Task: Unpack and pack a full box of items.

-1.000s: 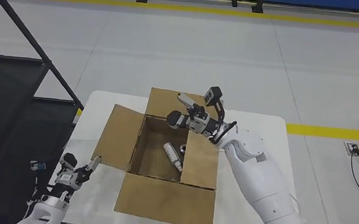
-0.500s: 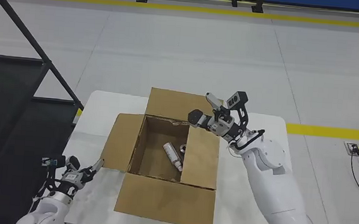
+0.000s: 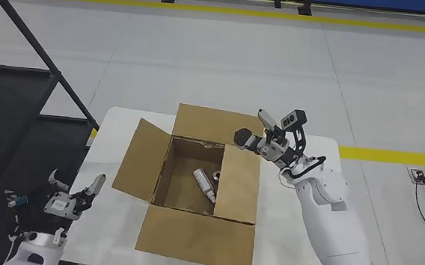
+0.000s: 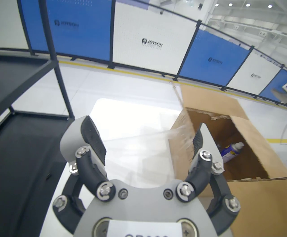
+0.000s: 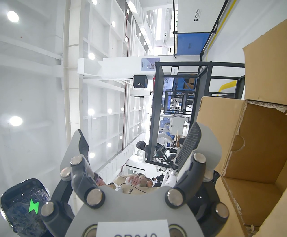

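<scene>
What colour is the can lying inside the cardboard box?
The can is blue with a white cap; the left wrist view shows it best.

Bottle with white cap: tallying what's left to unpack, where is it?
In the top view the bottle lies on the floor of the open cardboard box, close to its flap on the robot's right.

Right gripper [image 3: 252, 128] withdrawn from box [image 3: 196, 240], left gripper [image 3: 77, 180] retreated
</scene>
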Robot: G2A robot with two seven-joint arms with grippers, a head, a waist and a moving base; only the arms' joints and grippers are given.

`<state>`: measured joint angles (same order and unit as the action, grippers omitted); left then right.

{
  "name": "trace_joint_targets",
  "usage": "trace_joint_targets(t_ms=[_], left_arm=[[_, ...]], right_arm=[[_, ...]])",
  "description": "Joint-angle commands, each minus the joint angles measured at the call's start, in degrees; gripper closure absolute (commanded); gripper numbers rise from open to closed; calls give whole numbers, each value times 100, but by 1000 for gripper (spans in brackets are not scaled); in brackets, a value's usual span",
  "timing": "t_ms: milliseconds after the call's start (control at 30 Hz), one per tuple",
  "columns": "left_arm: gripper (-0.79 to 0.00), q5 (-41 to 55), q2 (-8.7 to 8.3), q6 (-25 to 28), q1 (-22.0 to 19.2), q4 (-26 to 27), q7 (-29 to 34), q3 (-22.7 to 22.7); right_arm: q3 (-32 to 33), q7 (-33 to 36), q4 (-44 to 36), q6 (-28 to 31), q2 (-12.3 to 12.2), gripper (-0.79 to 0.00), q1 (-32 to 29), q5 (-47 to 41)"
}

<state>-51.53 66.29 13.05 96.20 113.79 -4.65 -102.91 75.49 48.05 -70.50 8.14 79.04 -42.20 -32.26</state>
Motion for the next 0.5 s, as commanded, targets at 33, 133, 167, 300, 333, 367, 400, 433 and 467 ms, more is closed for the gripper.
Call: trace_joint_targets(t_ms=[33, 133, 167, 300, 333, 367, 400, 433, 467], left_arm=[[-785, 16, -1, 275, 177, 626, 149, 54], [-785, 132, -12, 569, 135, 950, 619, 322], [-785, 212, -18, 627, 55, 1007, 893, 442], [-785, -51, -31, 635, -565, 942, 1809, 1129], [-785, 13, -27, 666, -765, 833, 2091, 1369], [-785, 132, -14, 582, -992, 694, 2282, 1567], [-785, 178, -2, 505, -1211, 559, 2498, 1780], [-785, 209, 9, 518, -1420, 423, 2739, 2012], [-785, 324, 27, 456, -1622, 262, 2900, 2204]], right_arm=[[192, 17, -47, 40, -60, -785, -108, 98], [463, 1, -157, 133, -129, -785, -311, 129], [562, -7, -211, 160, -152, -785, -397, 116], [983, 1, -453, 267, -243, -785, -800, 2], [1095, -8, -508, 289, -266, -785, -912, -27], [1206, -20, -554, 306, -287, -785, -1023, -63], [1318, -41, -592, 320, -308, -785, -1130, -106], [1426, -64, -618, 331, -327, -785, -1235, -161], [1525, -74, -640, 344, -345, -785, -1336, -202]])
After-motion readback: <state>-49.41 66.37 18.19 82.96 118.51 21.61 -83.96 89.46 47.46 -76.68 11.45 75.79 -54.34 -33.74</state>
